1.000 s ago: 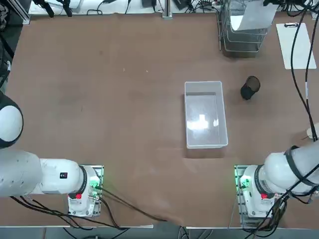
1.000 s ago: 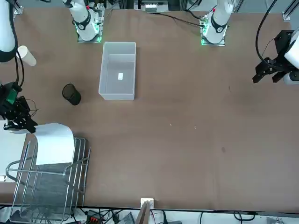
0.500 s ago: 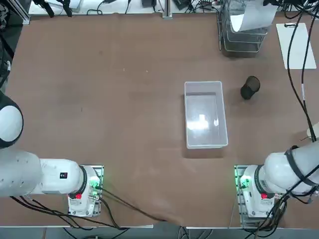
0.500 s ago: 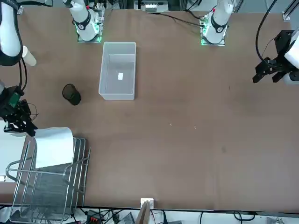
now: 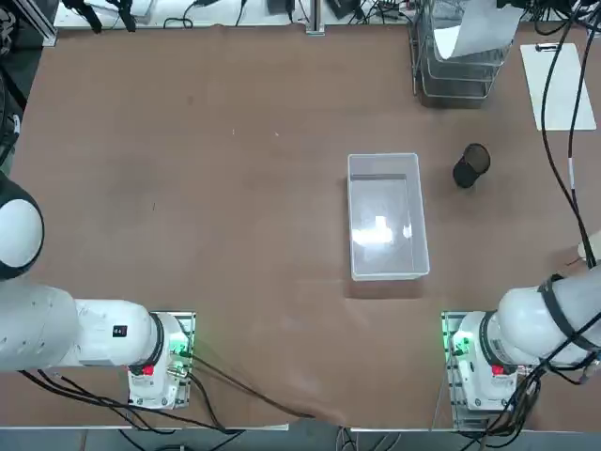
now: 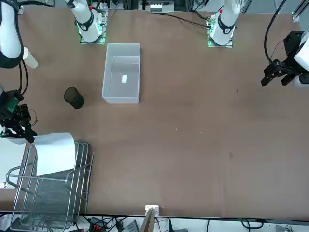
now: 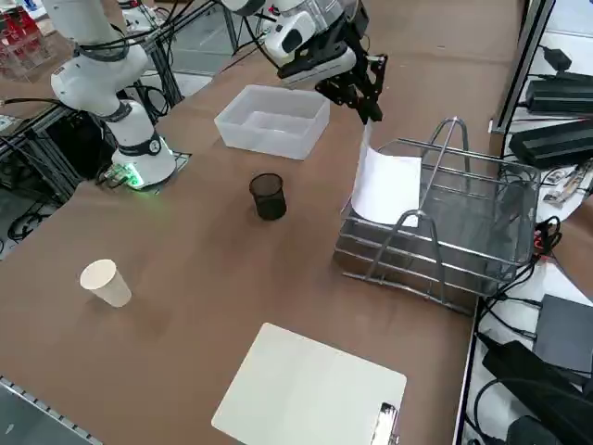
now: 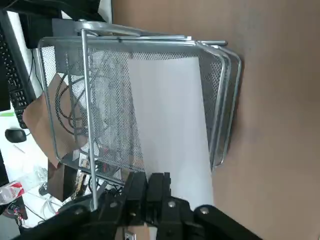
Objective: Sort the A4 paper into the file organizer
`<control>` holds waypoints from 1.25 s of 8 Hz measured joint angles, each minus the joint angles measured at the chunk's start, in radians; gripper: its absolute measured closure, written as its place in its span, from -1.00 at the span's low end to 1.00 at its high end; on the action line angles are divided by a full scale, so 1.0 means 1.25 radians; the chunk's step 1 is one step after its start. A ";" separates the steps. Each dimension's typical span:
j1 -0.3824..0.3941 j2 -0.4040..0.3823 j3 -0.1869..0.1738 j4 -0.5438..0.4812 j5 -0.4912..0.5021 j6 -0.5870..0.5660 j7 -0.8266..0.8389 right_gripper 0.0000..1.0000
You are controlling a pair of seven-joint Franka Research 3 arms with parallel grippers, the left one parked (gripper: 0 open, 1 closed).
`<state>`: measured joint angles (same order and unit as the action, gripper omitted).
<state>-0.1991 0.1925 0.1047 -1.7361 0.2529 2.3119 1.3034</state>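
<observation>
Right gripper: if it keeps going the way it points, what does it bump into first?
Probably the file organizer. The right gripper is shut on the A4 paper and points down toward the rack's edge; exact depth is unclear.

Tool (image 8: 152, 181) pinched on A4 paper (image 8: 170, 125), sheet partly inside file organizer (image 8: 100, 85).

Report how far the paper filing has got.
Done: the plain white A4 sheet is off the table, its far end inside the silver wire-mesh file organizer.
In hand: the right gripper, above the rack's front, pinches its near edge.
Left: slide the sheet fully in and release.
</observation>
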 joint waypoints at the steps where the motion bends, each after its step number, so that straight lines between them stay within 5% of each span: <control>1: 0.002 0.000 0.001 -0.004 0.000 0.000 0.013 0.97; 10: 0.012 -0.003 0.003 -0.060 -0.007 0.020 0.041 0.97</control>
<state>-0.1842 0.1890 0.1082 -1.8106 0.2446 2.3364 1.3551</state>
